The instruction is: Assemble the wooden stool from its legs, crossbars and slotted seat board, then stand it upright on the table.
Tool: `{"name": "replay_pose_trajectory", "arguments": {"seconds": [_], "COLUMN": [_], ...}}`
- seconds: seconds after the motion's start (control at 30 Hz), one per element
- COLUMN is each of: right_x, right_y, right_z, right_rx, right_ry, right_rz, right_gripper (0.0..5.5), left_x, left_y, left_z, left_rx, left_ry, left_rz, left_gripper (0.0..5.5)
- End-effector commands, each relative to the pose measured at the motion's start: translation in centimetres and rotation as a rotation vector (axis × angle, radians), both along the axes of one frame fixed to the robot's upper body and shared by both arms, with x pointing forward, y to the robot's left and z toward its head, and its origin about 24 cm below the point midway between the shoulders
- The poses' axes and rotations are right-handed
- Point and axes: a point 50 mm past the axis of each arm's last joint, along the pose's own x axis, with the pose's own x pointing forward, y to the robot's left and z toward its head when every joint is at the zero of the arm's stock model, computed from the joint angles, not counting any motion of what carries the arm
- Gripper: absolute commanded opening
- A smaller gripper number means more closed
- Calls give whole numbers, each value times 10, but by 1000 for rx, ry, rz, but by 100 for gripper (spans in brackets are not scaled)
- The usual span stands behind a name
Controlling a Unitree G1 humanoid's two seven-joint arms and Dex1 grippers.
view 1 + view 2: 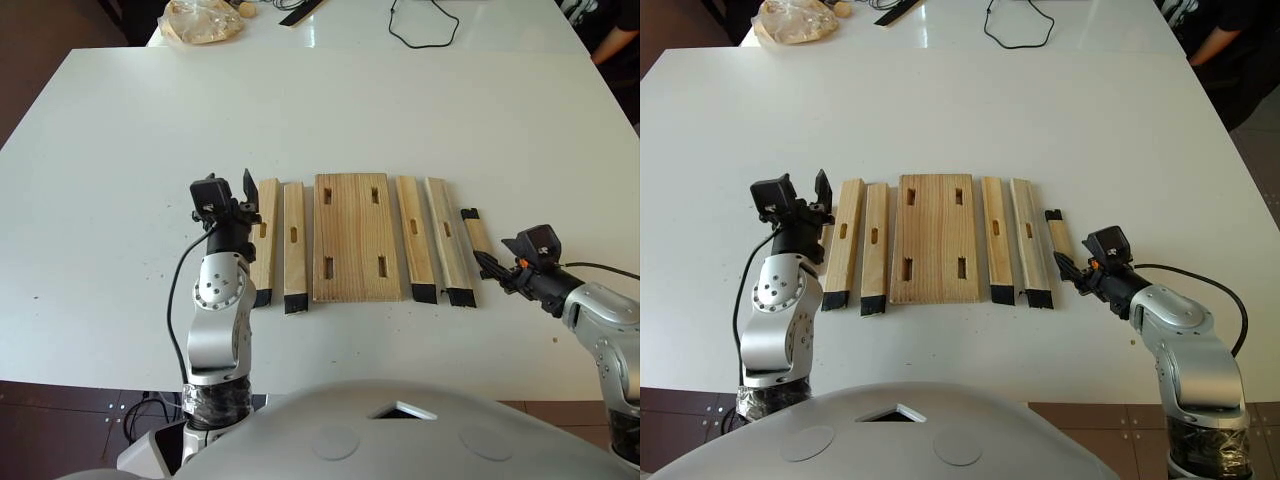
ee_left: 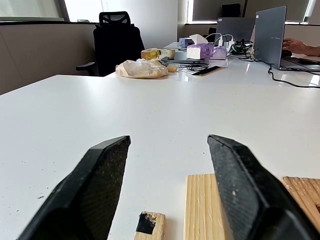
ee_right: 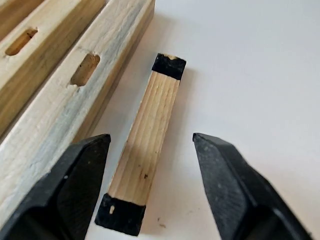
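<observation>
The slotted seat board (image 1: 350,237) lies flat mid-table. Two slotted legs (image 1: 264,240) (image 1: 294,245) lie on its left and two more (image 1: 415,238) (image 1: 447,240) on its right, all with black-capped near ends. A short crossbar (image 1: 475,232) lies at the far right of the row. My right gripper (image 1: 487,265) is open just above the crossbar's (image 3: 165,95) near end, one finger on each side. My left gripper (image 1: 250,200) is open at the row's left end, over another short crossbar (image 2: 150,225) beside the outer leg (image 2: 200,210).
At the table's far edge are a plastic bag (image 1: 203,20) and a black cable (image 1: 420,30). Bare white tabletop (image 1: 330,110) stretches beyond the wooden parts. The left wrist view shows a black chair (image 2: 115,40) and a laptop (image 2: 270,35) far off.
</observation>
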Motion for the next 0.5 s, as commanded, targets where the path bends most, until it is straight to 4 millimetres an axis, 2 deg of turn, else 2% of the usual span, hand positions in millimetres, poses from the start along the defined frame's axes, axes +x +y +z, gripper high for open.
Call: {"name": "replay_pose_trajectory", "arguments": {"seconds": [0.03, 0.2, 0.5], "right_x": [-9, -17, -20], "right_y": [0, -2, -32], "right_z": [-11, -30, -62], "right_rx": [-24, -41, -102], "right_ry": [44, 80, 103], "right_rz": [-5, -17, -62], "right_gripper": [307, 307, 307], "left_x": [0, 2, 1], "left_y": [1, 1, 1], "left_z": [2, 2, 3], "left_rx": [8, 11, 12], "left_ry": [5, 7, 4], "left_rz": [-11, -24, -24], "left_gripper": [287, 287, 287]}}
